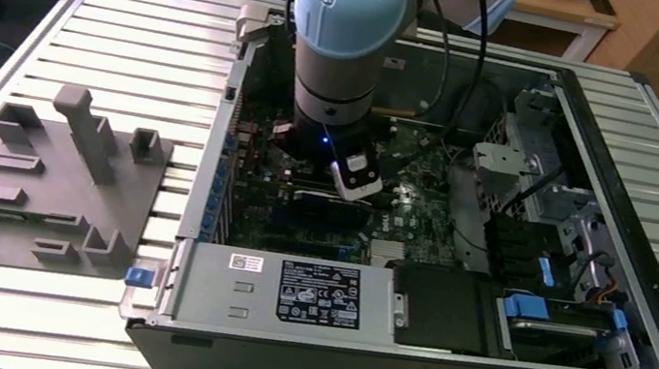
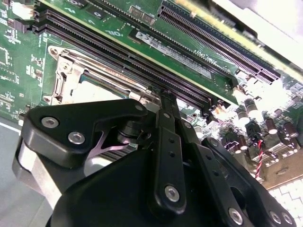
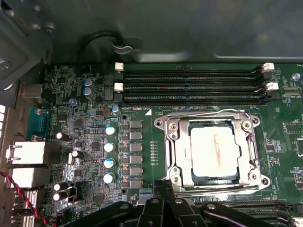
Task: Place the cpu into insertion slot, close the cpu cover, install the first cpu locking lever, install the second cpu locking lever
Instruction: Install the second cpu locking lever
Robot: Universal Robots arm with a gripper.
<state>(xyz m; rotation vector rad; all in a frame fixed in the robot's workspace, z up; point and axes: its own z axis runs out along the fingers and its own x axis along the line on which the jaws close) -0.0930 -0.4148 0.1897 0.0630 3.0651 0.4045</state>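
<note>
In the first wrist view the cpu [image 3: 213, 150], with its pale silvery top, lies in the insertion slot [image 3: 235, 124] on the green motherboard. The silver cpu cover [image 3: 176, 151] lies flat around it. Thin wire levers [image 3: 208, 112] run along the socket's edges. My gripper [image 3: 164, 185] is shut, its black fingertips at one corner of the socket frame. In the second wrist view the gripper [image 2: 165, 97] tip sits against the cover [image 2: 64, 78] edge, beside the cpu [image 2: 102, 92]. In the exterior view the gripper [image 1: 353, 180] is down inside the open computer case.
Long black memory slots [image 3: 189, 85] run beside the socket. Capacitors [image 3: 109, 146] and rear ports [image 3: 28, 156] stand on another side. The case [image 1: 409, 353] holds a power supply [image 1: 287, 291] and drive bays [image 1: 557, 238]. A grey fixture [image 1: 48, 187] lies on the slatted table at the exterior view's left.
</note>
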